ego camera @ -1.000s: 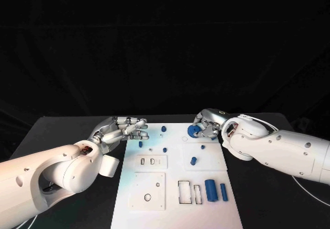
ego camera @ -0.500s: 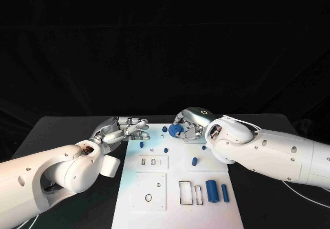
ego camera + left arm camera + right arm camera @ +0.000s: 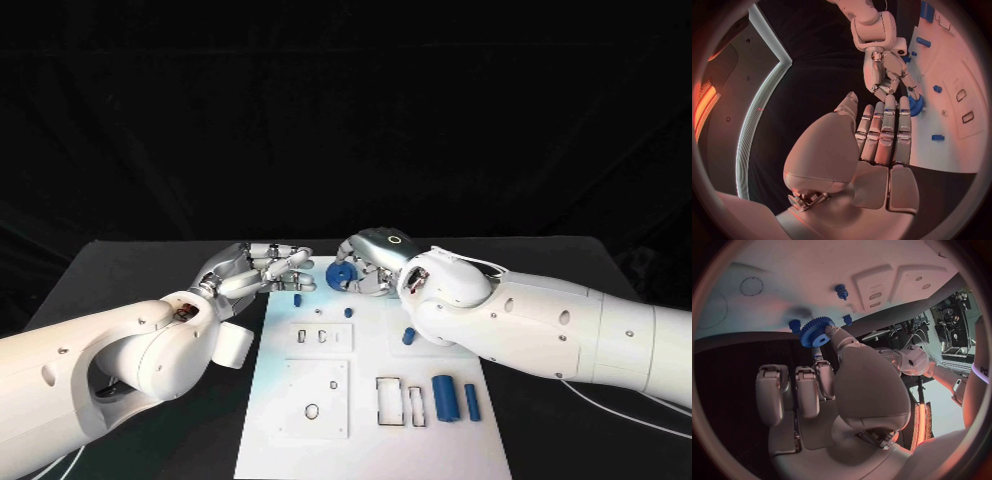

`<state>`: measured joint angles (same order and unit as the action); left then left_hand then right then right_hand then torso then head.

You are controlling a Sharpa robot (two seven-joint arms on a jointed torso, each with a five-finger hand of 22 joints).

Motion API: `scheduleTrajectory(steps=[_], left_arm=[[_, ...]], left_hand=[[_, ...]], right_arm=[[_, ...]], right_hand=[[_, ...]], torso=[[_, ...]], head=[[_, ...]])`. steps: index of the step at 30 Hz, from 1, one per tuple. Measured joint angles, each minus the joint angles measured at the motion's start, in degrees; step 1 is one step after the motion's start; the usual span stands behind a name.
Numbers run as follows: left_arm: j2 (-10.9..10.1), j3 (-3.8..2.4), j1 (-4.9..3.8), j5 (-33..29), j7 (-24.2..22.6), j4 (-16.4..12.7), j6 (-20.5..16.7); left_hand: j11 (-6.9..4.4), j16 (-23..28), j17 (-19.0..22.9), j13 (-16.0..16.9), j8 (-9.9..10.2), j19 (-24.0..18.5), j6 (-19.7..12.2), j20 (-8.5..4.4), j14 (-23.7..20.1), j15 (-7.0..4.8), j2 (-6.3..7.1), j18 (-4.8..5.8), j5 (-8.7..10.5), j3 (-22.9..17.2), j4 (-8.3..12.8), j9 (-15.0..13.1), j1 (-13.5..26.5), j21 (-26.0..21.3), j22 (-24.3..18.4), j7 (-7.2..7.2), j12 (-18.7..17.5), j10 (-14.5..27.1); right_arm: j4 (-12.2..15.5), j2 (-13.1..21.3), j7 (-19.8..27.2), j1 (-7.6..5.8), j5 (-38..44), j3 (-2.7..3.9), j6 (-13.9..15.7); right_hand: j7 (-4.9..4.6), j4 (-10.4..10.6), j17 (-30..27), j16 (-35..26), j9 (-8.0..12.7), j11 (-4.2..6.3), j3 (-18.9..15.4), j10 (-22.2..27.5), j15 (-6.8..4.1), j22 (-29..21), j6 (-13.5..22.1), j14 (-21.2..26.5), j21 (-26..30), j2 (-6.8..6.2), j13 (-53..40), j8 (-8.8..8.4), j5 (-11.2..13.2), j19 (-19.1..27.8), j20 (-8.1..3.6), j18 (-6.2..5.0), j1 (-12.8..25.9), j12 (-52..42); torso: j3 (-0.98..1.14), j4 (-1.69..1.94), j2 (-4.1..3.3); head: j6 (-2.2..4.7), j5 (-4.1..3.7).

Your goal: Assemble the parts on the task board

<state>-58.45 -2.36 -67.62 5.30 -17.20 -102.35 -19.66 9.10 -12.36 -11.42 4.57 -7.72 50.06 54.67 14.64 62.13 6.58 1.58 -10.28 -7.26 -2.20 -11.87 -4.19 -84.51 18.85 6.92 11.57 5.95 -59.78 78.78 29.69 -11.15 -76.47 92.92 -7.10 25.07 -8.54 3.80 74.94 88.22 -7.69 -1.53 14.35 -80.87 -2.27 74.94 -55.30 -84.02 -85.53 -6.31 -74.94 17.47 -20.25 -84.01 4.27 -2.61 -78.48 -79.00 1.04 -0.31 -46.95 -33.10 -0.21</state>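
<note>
A blue gear (image 3: 340,276) hangs just above the far left end of the white task board (image 3: 361,440), pinched by my right hand (image 3: 375,268). In the right wrist view the gear (image 3: 817,332) sits at the fingertips of that hand (image 3: 839,385), over the board (image 3: 817,265) and close to a small blue peg (image 3: 794,325). My left hand (image 3: 268,268) hovers at the board's far left edge, fingers straight and holding nothing. The left wrist view shows its fingers (image 3: 882,132) reaching toward the right hand (image 3: 889,75) and the gear (image 3: 916,105).
Small blue pegs (image 3: 297,299) (image 3: 346,313) (image 3: 407,337) stand on the board's far half. Two blue cylinders (image 3: 443,398) (image 3: 472,402) lie near the right edge beside rectangular slots (image 3: 385,398). A raised plate with slots (image 3: 320,337) sits mid-board. Black table (image 3: 130,270) surrounds the board.
My right hand has carried the blue gear leftward across the board's far end, close up to the left hand. The left hand has hardly moved.
</note>
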Motion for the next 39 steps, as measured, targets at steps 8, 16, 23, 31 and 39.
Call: scheduleTrajectory(steps=[8, 16, 23, 31, 39], left_arm=[[0.01, 0.00, 0.00, 0.00, 0.02, -0.01, 0.02], [-0.01, 0.00, 0.00, 0.00, 0.06, -0.03, 0.03], [-0.04, 0.00, 0.00, 0.00, 0.19, -0.03, 0.07], [-0.05, 0.00, 0.00, 0.00, 0.37, -0.03, 0.17], [-0.08, 0.00, 0.00, 0.00, 0.46, -0.05, 0.23]], left_hand=[[0.00, 0.00, 0.01, 0.00, 0.00, 0.00, 0.00, 0.00, 0.00, 0.00, 0.00, -0.01, 0.00, 0.00, 0.00, 0.00, 0.00, 0.00, 0.00, 0.00, 0.00, 0.00], [0.00, 0.00, 0.01, 0.00, 0.00, 0.00, 0.00, 0.00, 0.00, 0.00, 0.00, 0.00, 0.00, 0.00, 0.00, 0.00, 0.00, 0.00, 0.00, 0.00, 0.00, 0.00], [0.00, 0.00, -0.08, 0.00, 0.24, 0.00, -0.21, 0.00, 0.00, 0.00, 0.00, 0.00, 0.00, 0.00, 0.00, 0.00, 0.00, 0.00, -0.05, 0.20, 0.00, 0.00], [0.00, 0.00, -0.07, 0.00, 0.24, 0.00, -0.20, 0.00, 0.00, 0.00, 0.00, 0.00, 0.00, 0.00, 0.00, 0.00, 0.00, 0.00, -0.04, 0.20, 0.00, 0.00], [0.00, 0.00, -0.07, 0.00, 0.24, 0.00, -0.21, 0.00, 0.00, 0.00, 0.00, 0.00, 0.00, 0.00, 0.00, 0.00, 0.00, 0.00, -0.04, 0.20, 0.00, 0.00]], right_arm=[[-2.02, -1.79, -0.10, 0.48, 0.23, -0.24, -0.10], [-3.35, -2.53, -0.17, 0.84, 0.16, -0.46, -0.56], [-3.76, -2.49, -0.20, 0.94, 0.08, -0.49, -1.19], [-3.95, -2.48, -0.28, 0.93, 0.04, -0.46, -1.51], [-4.01, -2.49, -0.25, 1.06, -0.36, -0.56, -1.70]], right_hand=[[0.02, 0.14, -0.01, 0.00, 0.00, 0.00, 0.15, 0.00, 0.00, -0.01, 0.02, 0.00, 0.00, -0.13, 0.01, 0.01, 0.01, 0.00, 0.00, -0.01, 0.48, 0.23], [0.10, 0.37, -0.01, 0.00, 0.00, 0.00, 0.38, 0.00, 0.00, -0.01, 0.10, 0.00, 0.00, -0.20, 0.01, 0.00, 0.12, 0.00, 0.00, -0.01, 0.85, 0.23], [0.11, 0.54, -0.01, 0.00, -0.01, -0.02, 0.54, 0.63, 0.00, -0.02, 0.11, 0.00, 0.01, -0.83, 0.01, -0.67, 0.18, 0.00, 0.01, 0.00, 1.81, 1.13], [0.73, 0.79, -0.02, 0.00, -0.78, -0.87, 0.80, 1.49, 0.18, -0.02, 0.14, 0.09, 0.01, -1.61, 0.02, -2.53, 0.22, 0.00, 0.01, 0.00, 3.46, 2.12], [-0.75, 3.06, -0.02, -0.01, -2.00, -2.36, -1.15, 2.98, 1.90, -0.03, 5.44, -0.03, 0.23, -2.80, 0.52, -8.10, 0.76, 0.02, 1.47, -0.01, 6.72, 3.36]], torso=[[0.07, -0.07, 0.00], [0.11, -0.12, 0.02], [0.11, -0.13, 0.04], [0.11, -0.15, 0.05], [0.11, -0.12, 0.05]], head=[[-0.19, 0.34], [-0.33, 0.69], [-0.46, 0.66], [-0.51, 0.54], [-0.35, 0.52]])
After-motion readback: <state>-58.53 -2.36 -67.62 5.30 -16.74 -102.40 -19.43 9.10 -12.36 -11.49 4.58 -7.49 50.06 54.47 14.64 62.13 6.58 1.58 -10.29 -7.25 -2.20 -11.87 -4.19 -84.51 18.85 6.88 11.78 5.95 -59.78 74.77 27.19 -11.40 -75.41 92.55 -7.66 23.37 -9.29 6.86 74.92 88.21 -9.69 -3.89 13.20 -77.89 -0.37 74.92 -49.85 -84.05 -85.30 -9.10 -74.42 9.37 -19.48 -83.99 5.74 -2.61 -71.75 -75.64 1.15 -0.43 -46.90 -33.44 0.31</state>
